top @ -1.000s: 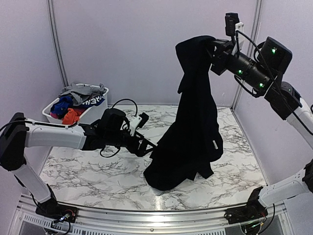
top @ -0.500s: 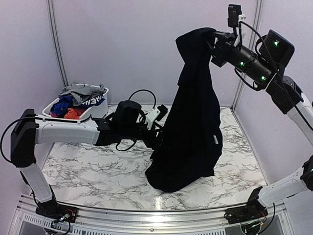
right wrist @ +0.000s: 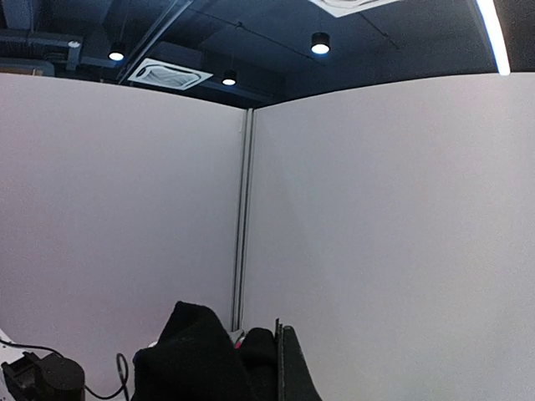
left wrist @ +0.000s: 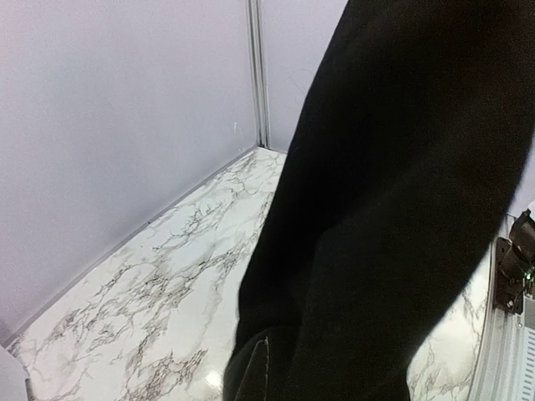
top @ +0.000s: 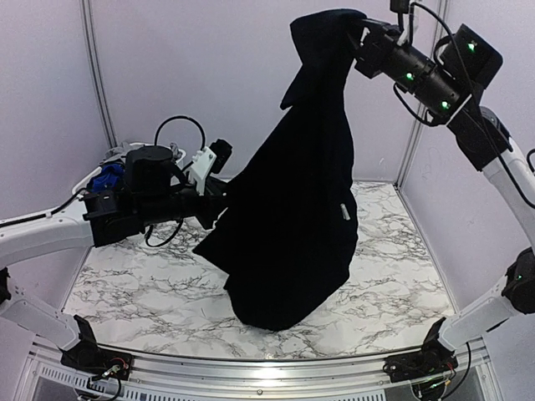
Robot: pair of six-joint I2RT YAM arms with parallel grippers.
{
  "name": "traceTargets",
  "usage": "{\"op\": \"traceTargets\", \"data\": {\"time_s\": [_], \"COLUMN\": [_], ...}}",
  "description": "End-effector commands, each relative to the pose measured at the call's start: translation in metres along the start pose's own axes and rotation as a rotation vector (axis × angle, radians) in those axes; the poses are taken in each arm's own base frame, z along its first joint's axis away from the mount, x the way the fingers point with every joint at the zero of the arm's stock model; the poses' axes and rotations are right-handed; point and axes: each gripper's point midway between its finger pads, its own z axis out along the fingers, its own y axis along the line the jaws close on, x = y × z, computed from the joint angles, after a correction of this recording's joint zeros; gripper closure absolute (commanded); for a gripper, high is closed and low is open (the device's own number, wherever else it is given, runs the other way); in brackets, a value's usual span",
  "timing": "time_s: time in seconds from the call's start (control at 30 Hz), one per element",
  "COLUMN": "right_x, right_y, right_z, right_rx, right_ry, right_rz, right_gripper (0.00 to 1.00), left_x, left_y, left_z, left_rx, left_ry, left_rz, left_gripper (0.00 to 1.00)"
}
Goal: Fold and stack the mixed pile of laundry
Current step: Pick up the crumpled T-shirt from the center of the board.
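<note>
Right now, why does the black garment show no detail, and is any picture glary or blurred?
Top external view: even light, yet the black garment reads as a featureless silhouette. Left wrist view: the cloth is close and soft-edged, with a glare spot on the marble table. Right wrist view: ceiling lights glow against a dark ceiling.

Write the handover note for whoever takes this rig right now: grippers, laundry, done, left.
Right gripper: raised high, shut on the top of the black garment, which hangs down to about the table.
Left gripper: at the garment's side edge, fingers hidden by cloth; the cloth tents toward it, so it seems shut on it.
White basket at far left: mostly hidden; a blue piece shows in it.
Done: one garment lifted and spread; no folded stack in view.
Left: lay it flat, fold it, then the other pieces, and stack.
</note>
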Motion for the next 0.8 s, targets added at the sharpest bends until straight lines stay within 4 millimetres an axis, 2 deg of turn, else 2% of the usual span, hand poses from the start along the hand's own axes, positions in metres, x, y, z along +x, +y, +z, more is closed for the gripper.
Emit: {"op": "traceTargets", "data": {"time_s": [0.0, 0.03, 0.07, 0.13, 0.17, 0.2, 0.27, 0.33, 0.37, 0.4, 0.47, 0.53, 0.67, 0.77], "right_x": [-0.021, -0.007, 0.004, 0.035, 0.056, 0.085, 0.125, 0.165, 0.184, 0.199, 0.220, 0.229, 0.228, 0.231], "right_y": [-0.037, -0.046, -0.056, -0.067, -0.068, -0.067, -0.055, -0.042, -0.037, -0.033, -0.030, -0.033, -0.045, -0.050], "right_z": [-0.058, -0.073, -0.092, -0.125, -0.139, -0.150, -0.167, -0.180, -0.186, -0.193, -0.206, -0.218, -0.239, -0.248], "right_rx": [0.227, 0.278, 0.334, 0.403, 0.418, 0.423, 0.382, 0.338, 0.327, 0.329, 0.342, 0.387, 0.486, 0.536], "right_ry": [-0.029, 0.005, 0.029, 0.091, 0.139, 0.203, 0.297, 0.400, 0.452, 0.489, 0.544, 0.561, 0.556, 0.569], "right_rz": [0.009, 0.008, 0.023, 0.044, 0.055, 0.070, 0.110, 0.176, 0.209, 0.255, 0.305, 0.327, 0.315, 0.308], "right_gripper": [1.00, 1.00, 1.00, 1.00, 1.00, 1.00, 1.00, 1.00, 1.00, 1.00, 1.00, 1.00, 1.00, 1.00], "left_x": [0.029, 0.041, 0.059, 0.102, 0.122, 0.139, 0.148, 0.140, 0.135, 0.133, 0.138, 0.150, 0.184, 0.201], "left_y": [-0.024, -0.037, -0.050, -0.078, -0.089, -0.096, -0.100, -0.098, -0.090, -0.073, -0.043, -0.017, 0.030, 0.058], "left_z": [-0.015, -0.013, -0.009, -0.005, -0.005, -0.006, -0.013, -0.020, -0.022, -0.023, -0.024, -0.024, -0.023, -0.017], "left_rx": [-0.008, 0.014, 0.049, 0.131, 0.160, 0.181, 0.196, 0.199, 0.173, 0.126, 0.052, -0.007, -0.181, -0.269], "left_ry": [0.130, 0.170, 0.226, 0.357, 0.423, 0.480, 0.505, 0.451, 0.423, 0.405, 0.397, 0.419, 0.516, 0.572], "left_rz": [0.129, 0.163, 0.190, 0.237, 0.249, 0.234, 0.162, 0.102, 0.066, 0.024, -0.093, -0.165, -0.247, -0.338], "left_gripper": [1.00, 1.00, 0.93, 0.69, 0.63, 0.61, 0.56, 0.47, 0.42, 0.38, 0.34, 0.34, 0.34, 0.33]}}
